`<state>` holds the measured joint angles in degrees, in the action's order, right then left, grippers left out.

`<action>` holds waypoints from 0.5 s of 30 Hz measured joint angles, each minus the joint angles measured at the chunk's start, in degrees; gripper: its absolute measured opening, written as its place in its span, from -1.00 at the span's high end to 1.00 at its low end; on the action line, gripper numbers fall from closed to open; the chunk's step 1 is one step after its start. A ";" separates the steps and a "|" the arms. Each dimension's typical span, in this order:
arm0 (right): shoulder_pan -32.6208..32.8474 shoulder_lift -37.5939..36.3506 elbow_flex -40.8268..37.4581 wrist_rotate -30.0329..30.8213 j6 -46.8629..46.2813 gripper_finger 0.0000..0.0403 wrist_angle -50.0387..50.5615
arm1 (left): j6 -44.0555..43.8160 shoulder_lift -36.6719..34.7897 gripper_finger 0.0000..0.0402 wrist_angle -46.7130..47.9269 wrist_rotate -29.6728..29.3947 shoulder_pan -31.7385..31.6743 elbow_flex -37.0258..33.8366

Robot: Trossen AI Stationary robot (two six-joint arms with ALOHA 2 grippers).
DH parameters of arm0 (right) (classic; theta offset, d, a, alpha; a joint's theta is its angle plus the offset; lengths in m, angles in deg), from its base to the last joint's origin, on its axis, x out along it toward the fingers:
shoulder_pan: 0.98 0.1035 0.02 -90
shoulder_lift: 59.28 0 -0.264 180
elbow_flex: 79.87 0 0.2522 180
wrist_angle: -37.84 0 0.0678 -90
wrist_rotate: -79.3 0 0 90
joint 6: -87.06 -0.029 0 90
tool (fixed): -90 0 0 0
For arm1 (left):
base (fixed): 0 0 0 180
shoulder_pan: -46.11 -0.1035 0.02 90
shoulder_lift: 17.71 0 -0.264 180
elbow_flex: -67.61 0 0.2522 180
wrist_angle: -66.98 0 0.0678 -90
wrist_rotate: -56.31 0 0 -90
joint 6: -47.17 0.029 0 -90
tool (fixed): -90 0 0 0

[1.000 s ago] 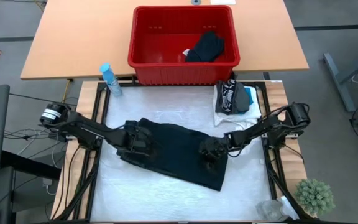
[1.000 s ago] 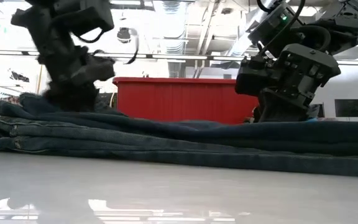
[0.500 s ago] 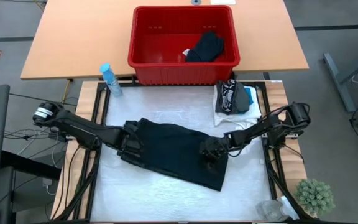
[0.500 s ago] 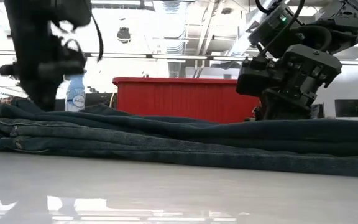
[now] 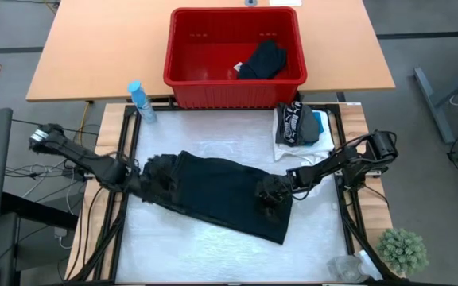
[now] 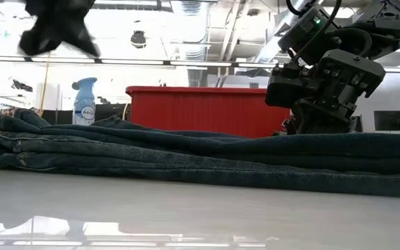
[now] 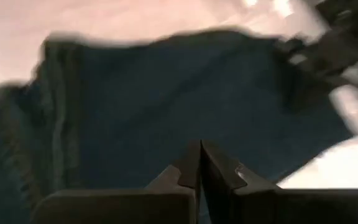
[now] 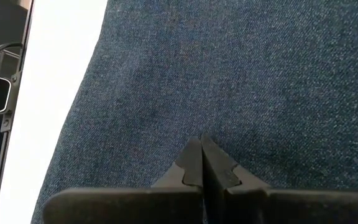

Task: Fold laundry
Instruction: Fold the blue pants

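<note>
One pair of dark folded trousers (image 5: 225, 195) lies across the middle of the worktop (image 5: 213, 135). Right gripper (image 5: 267, 193) rests on the fabric's right part with fingers (image 8: 194, 163) closed on nothing; left gripper (image 5: 156, 176) hovers at the left end, fingers (image 7: 194, 167) shut too.

No legible text anywhere, label on the blue spray bottle (image 6: 83, 101) too small to read
</note>
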<state>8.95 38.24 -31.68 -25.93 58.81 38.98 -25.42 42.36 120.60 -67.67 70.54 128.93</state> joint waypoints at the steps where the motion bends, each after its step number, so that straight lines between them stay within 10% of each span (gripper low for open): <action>1: 0.01 0.00 0.00 -0.01 0.01 0.91 0.00 | -2.15 -0.05 1.00 -0.20 -0.76 1.28 -2.45; 15: 0.13 0.02 0.00 0.04 -0.43 0.91 0.15 | -34.41 8.07 1.00 -7.17 1.11 16.52 -20.94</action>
<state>9.08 38.26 -31.68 -25.88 58.38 39.13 -59.83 50.43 113.42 -66.55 87.07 107.99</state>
